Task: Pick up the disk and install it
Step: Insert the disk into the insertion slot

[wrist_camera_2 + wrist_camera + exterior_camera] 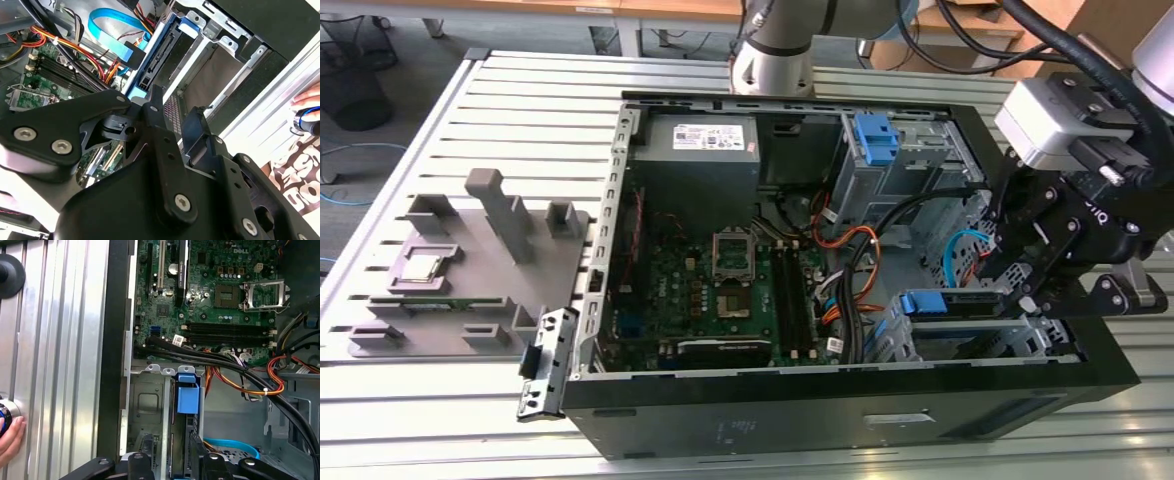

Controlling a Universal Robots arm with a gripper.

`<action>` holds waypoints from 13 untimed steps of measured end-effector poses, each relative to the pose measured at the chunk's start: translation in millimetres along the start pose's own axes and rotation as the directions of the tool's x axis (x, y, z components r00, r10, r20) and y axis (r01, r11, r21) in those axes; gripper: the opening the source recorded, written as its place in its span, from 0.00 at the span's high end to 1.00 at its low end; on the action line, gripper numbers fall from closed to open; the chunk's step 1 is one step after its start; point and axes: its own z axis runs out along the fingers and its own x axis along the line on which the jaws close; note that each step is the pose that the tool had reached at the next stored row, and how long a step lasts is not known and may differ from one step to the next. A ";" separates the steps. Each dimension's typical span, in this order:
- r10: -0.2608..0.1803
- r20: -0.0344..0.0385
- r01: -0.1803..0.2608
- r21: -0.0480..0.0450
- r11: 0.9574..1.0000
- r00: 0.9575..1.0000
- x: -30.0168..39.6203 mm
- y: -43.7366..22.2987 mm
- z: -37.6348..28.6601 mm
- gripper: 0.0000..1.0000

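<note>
The disk [945, 301] stands on edge in the drive bay at the front corner of the open computer case [854, 415], on the exterior view's right. Its blue bracket tab [187, 396] shows at the bay's mouth in the first wrist view. In the second wrist view the disk [161, 56] runs along the bay wall with a blue edge. My gripper [1017, 290] hovers right over the bay. Its black fingers [141, 464] stand apart on either side of the disk's line, open, gripping nothing. The gripper [175, 116] sits just short of the disk's near end.
Orange and black cables [854, 250] cross between the motherboard [720, 290] and the bay. A blue clip [874, 135] sits in the upper bay. A grey fixture [467, 290] holding a square chip [427, 266] lies on the exterior view's left. A person's hand [9, 439] rests beside the case.
</note>
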 end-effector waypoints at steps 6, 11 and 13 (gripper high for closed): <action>0.000 0.000 0.000 0.000 1.000 1.000 -4.6 -0.2 2.2 0.58; 0.000 0.000 0.000 0.000 1.000 1.000 -6.6 -0.3 3.1 0.58; 0.000 0.000 0.000 0.000 1.000 1.000 -7.2 -0.4 4.9 0.58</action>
